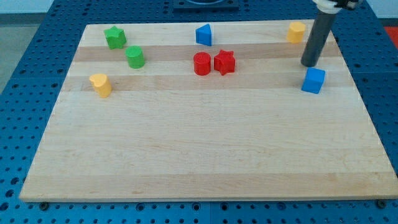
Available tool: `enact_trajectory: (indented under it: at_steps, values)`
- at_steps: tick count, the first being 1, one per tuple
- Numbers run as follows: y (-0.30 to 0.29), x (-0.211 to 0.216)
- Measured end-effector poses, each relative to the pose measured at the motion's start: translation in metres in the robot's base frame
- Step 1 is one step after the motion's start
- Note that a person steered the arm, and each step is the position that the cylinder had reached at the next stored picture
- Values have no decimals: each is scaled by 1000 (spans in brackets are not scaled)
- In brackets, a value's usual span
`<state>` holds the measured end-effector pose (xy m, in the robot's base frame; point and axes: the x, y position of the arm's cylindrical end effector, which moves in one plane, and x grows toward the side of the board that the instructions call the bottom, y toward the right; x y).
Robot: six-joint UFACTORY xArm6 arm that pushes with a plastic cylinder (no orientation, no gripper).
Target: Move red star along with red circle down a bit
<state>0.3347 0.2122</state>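
Note:
The red star (224,61) and the red circle (201,63) sit side by side, touching or nearly so, in the upper middle of the wooden board (199,155). The circle is on the star's left. My tip (308,65) is far to the right of them, near the board's right edge, just above the blue cube (313,80). The rod rises from the tip to the view's top.
A blue triangular block (204,35) lies above the red pair. A yellow block (296,31) sits at the top right. A green star (115,37), a green cylinder (135,56) and a yellow heart-like block (101,84) lie at the left.

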Motion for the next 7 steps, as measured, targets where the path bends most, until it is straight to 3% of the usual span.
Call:
enact_trajectory:
  at_steps: [4, 7]
  values:
    - [-122, -20]
    - [-177, -12]
